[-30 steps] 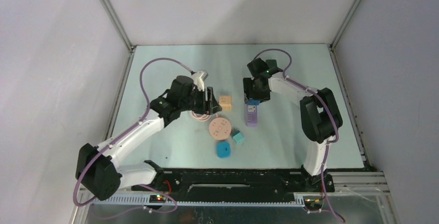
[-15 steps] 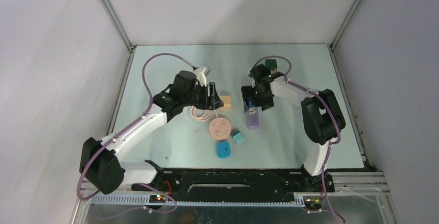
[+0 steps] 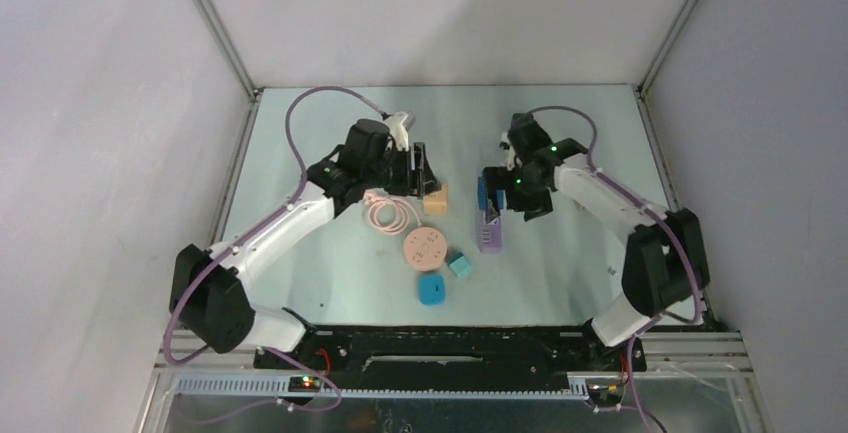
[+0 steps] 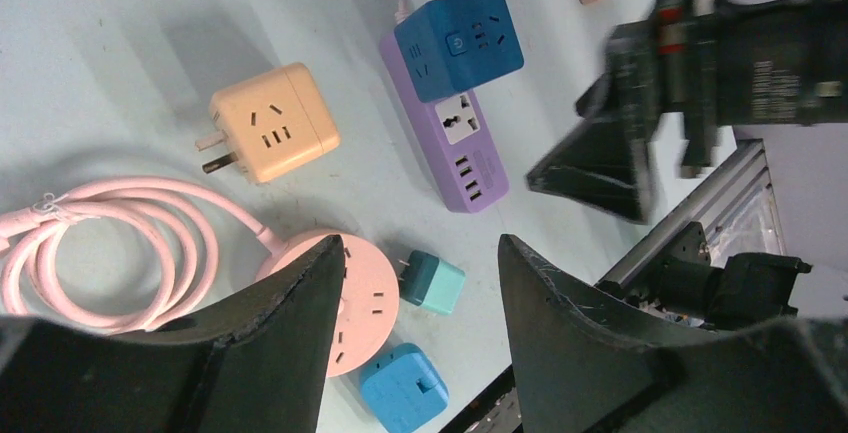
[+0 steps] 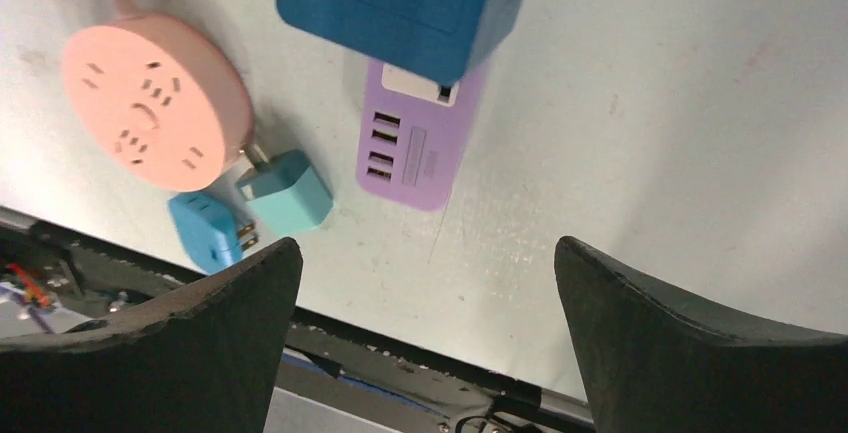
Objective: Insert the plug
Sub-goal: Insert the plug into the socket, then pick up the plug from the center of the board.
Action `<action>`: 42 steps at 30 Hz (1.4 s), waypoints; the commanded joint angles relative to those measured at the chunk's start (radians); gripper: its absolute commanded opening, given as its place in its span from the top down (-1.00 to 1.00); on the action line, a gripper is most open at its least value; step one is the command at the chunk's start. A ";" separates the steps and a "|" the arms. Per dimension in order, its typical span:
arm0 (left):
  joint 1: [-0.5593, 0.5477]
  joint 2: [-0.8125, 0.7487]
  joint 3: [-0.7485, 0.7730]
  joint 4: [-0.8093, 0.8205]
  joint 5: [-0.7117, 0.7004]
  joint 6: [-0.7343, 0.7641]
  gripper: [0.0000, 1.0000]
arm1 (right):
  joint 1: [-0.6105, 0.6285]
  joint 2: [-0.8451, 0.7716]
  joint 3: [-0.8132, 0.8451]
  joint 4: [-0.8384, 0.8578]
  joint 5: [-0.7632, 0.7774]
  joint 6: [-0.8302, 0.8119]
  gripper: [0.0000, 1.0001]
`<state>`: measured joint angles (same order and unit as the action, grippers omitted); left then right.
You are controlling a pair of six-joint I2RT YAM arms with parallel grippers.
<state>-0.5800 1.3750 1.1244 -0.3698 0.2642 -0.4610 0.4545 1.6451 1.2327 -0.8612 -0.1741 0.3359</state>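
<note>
Whereas the right gripper [image 3: 503, 196] was down over the blue cube [image 3: 484, 193] a second ago, it has now backed off rightward, fingers spread wide and empty. That cube sits on the far end of the purple strip [image 3: 489, 235]. The left gripper [image 3: 425, 175], shifted farther out, hovers half open over the orange cube [image 3: 436, 200], holding nothing. A pink socket [image 3: 424, 249], teal plug [image 3: 461, 265] and blue plug [image 3: 432, 289] lie nearer, clear of both.
</note>
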 commanded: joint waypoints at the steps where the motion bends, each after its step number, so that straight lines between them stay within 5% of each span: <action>1: 0.007 0.031 0.084 -0.006 0.001 0.027 -0.25 | -0.068 -0.129 0.024 -0.057 -0.064 -0.014 -0.99; 6: 0.007 0.060 0.114 -0.019 0.004 0.037 -0.25 | -0.123 -0.159 0.119 -0.055 -0.151 -0.070 -0.88; 9: 0.008 0.077 0.135 -0.031 0.010 0.045 -0.25 | -0.126 -0.096 0.205 -0.048 -0.206 -0.088 -0.52; 14: 0.007 0.088 0.157 -0.049 -0.003 0.051 -0.25 | -0.121 0.053 0.326 -0.036 -0.273 -0.073 0.44; 20: 0.006 0.129 0.192 -0.034 0.009 0.015 -0.25 | -0.133 0.169 0.379 -0.024 -0.252 -0.049 0.70; 23: 0.007 0.183 0.224 -0.010 0.041 -0.026 -0.25 | -0.151 0.185 0.368 -0.025 -0.229 -0.038 0.62; 26: 0.007 0.262 0.265 0.016 0.079 -0.081 -0.25 | -0.176 0.155 0.331 -0.005 -0.205 -0.027 0.14; 31: 0.005 0.424 0.326 0.097 0.178 -0.206 -0.25 | -0.215 0.126 0.292 0.010 -0.204 -0.029 -0.25; 42: -0.022 0.643 0.411 0.175 0.279 -0.312 -0.17 | -0.263 0.234 0.228 0.095 -0.339 0.012 -0.18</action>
<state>-0.5854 2.0048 1.4754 -0.2565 0.4805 -0.7185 0.1913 1.8332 1.4647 -0.8261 -0.4500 0.3252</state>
